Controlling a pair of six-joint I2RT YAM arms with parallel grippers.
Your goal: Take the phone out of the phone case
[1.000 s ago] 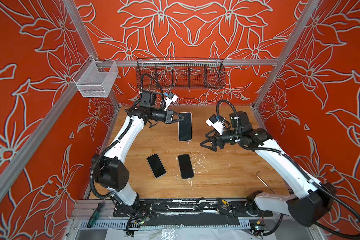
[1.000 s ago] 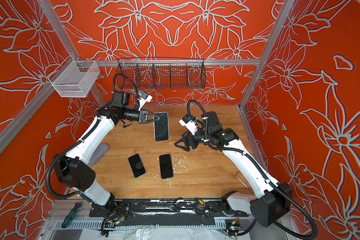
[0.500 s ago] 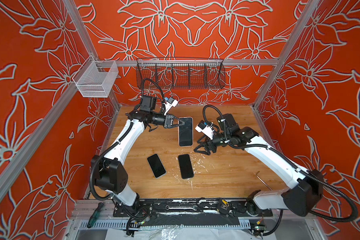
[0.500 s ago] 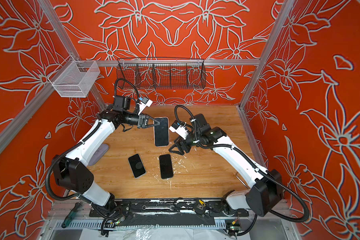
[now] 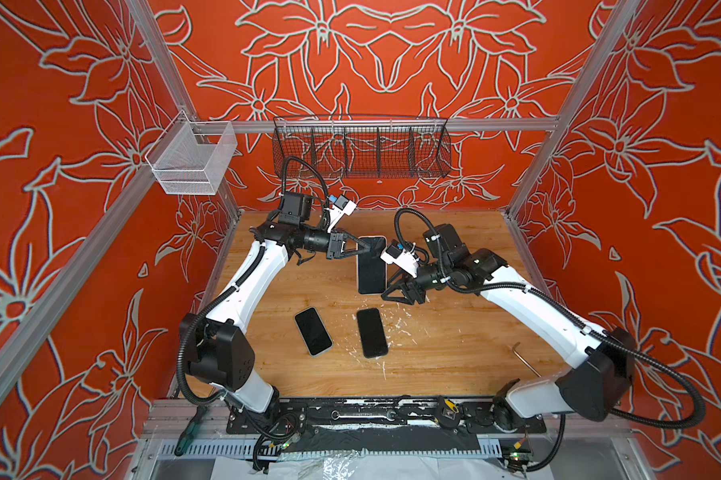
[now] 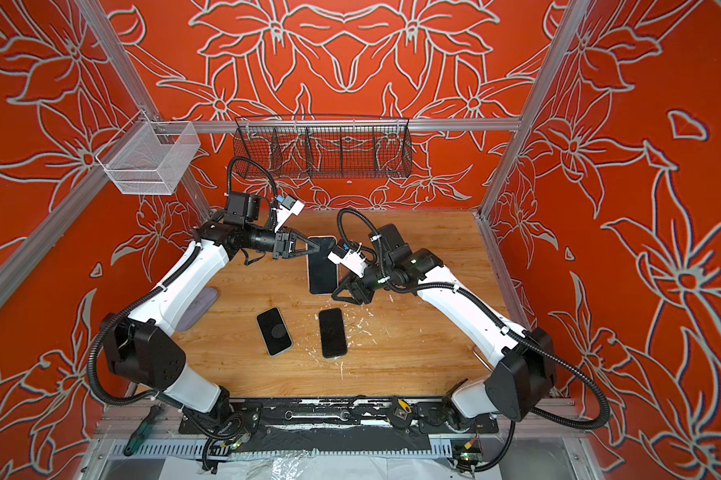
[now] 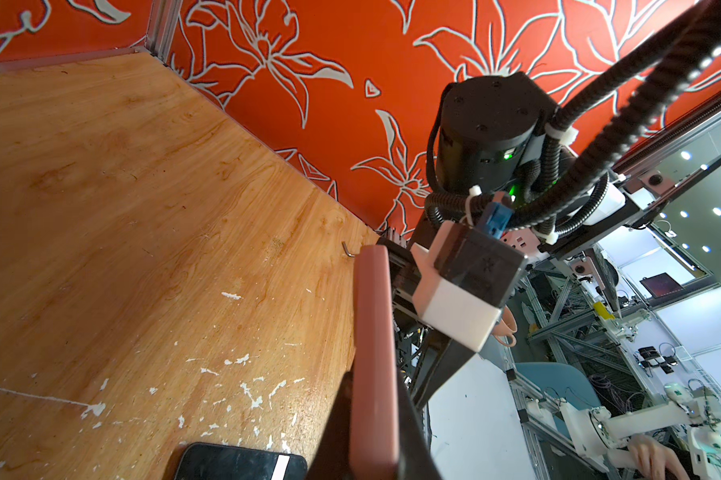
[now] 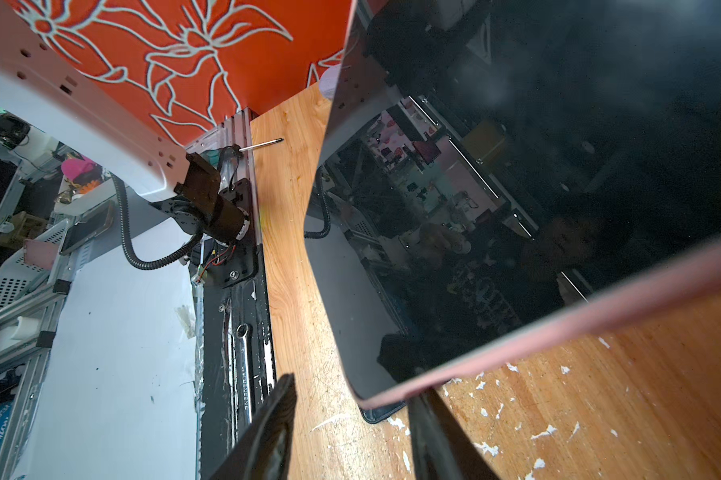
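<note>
Phone (image 5: pixel 371 270), screen up inside its pink phone case (image 8: pixel 558 332), hangs just above the middle of both top views. The left end effector (image 5: pixel 369 248) is clamped on the case's upper end and holds it clear of the bench (image 5: pixel 454 332). The left wrist view shows the pink edge running out from between the dark fingers. Reaching in from the right of the frame, the right end effector (image 5: pixel 390 289) has its jaws apart at the phone's lower right corner. In the right wrist view that corner sits in the gap between the two fingers (image 8: pixel 277 415), seemingly not pinched yet. The step in hand, as I judge it, is bracing the cased phone with one arm while the other sets up on a corner to start the peel. The next move calls for closing on the soft case lip alone, not the glass, then prying it off that corner while the left grip holds firm. Lower in the frame a handset (image 5: pixel 313 331) and a second handset (image 5: pixel 372 332) lie flat on the bench, apart from the work.
</note>
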